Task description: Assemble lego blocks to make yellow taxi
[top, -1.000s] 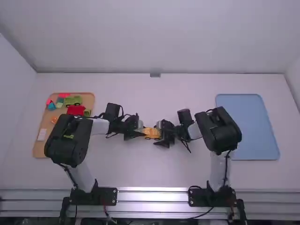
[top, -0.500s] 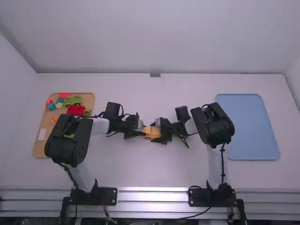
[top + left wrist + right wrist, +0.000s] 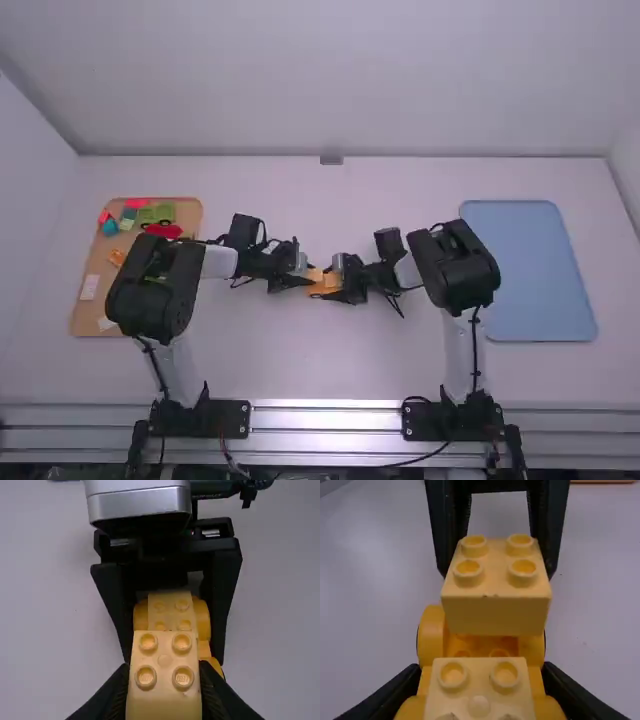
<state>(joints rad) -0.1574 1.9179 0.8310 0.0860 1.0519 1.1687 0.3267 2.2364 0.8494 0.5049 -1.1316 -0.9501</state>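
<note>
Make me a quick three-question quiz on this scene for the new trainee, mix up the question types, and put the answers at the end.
1. True or false: the yellow block in the left gripper has six studs on top.
2. What does the right gripper hold?
A) a red block
B) the wheeled yellow base
C) a green vehicle
3. Fill in: the tray beyond the right arm is ____ in color.

Key: 1 false, it has four; 2 B; 3 blue.

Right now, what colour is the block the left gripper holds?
The block is pale yellow, studs included; the right wrist view shows it best.
</note>
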